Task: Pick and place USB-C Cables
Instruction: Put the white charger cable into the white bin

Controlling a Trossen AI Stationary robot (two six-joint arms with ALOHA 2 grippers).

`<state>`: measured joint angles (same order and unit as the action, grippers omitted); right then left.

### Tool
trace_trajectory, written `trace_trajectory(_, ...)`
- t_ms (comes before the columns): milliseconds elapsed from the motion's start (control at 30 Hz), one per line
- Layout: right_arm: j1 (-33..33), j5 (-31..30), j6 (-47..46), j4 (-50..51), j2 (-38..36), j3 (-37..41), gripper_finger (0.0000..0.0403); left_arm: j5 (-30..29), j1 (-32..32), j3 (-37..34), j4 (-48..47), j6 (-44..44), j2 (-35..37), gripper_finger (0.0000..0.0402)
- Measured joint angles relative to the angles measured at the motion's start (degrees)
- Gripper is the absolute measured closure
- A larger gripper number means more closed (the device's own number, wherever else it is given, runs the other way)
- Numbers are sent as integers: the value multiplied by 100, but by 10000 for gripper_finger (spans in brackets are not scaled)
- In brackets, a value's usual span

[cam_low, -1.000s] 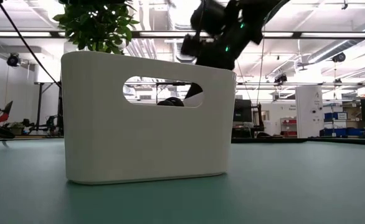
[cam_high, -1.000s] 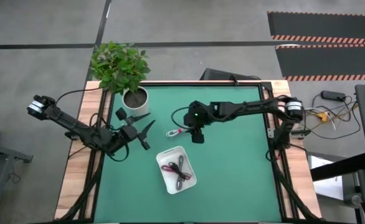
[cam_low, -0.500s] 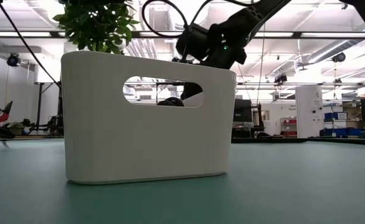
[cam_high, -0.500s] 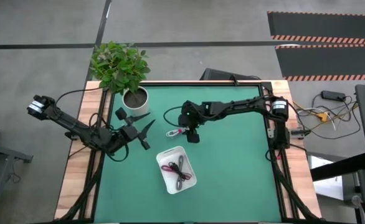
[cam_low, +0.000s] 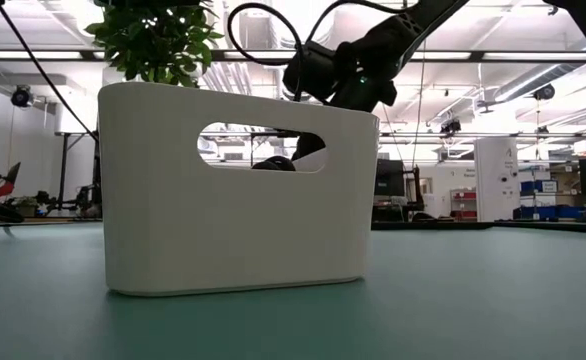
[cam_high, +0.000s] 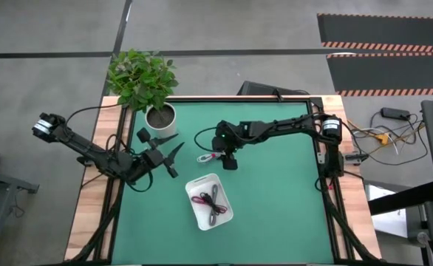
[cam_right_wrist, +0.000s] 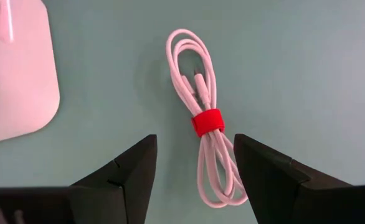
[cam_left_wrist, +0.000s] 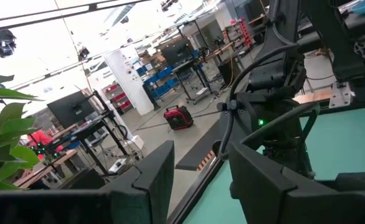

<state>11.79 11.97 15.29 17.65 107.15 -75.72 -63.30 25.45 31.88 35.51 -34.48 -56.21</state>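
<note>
Right gripper [cam_right_wrist: 195, 171], fingers spread, poised above the white USB-C cable [cam_right_wrist: 202, 124] lying on the green mat beside the white tray [cam_high: 199, 209]. Best grasp: descend centred on its red strap [cam_right_wrist: 207, 121]. Left gripper [cam_high: 171, 157] waits open near the potted plant [cam_high: 144, 81].

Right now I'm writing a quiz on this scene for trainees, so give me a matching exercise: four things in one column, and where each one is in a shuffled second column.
Things:
1. white cable
2. magenta cable
3. plant
4. left pincer

Places:
A. inside the tray
B. far-left corner of the mat
C. bare mat, between the open fingers of the right pincer
D. open, left part of the mat, between plant and tray

Pairs: 1-C, 2-A, 3-B, 4-D
</note>
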Motion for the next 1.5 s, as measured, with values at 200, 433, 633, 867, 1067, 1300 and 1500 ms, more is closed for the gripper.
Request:
trace_trajectory(200,0,-2,-75,-31,0,82,197,1,0,0,-1,4,0,263)
trace_trajectory(433,-2,-4,-75,-48,0,142,197,-1,0,0,0,9,0,263)
trace_trajectory(633,-2,-11,-64,-233,0,177,197,0,0,0,-2,9,0,263)
trace_trajectory(867,0,-57,76,-691,122,219,197,1,0,0,-2,-24,0,263)
trace_trajectory(1067,0,-206,142,-777,598,213,199,1,0,0,2,-39,0,263)
trace_trajectory(1300,5,-205,103,-747,622,201,263,1,0,0,0,-42,-2,263)
trace_trajectory(1500,16,-346,-131,-503,355,212,360,1,2,0,2,-40,-2,263)
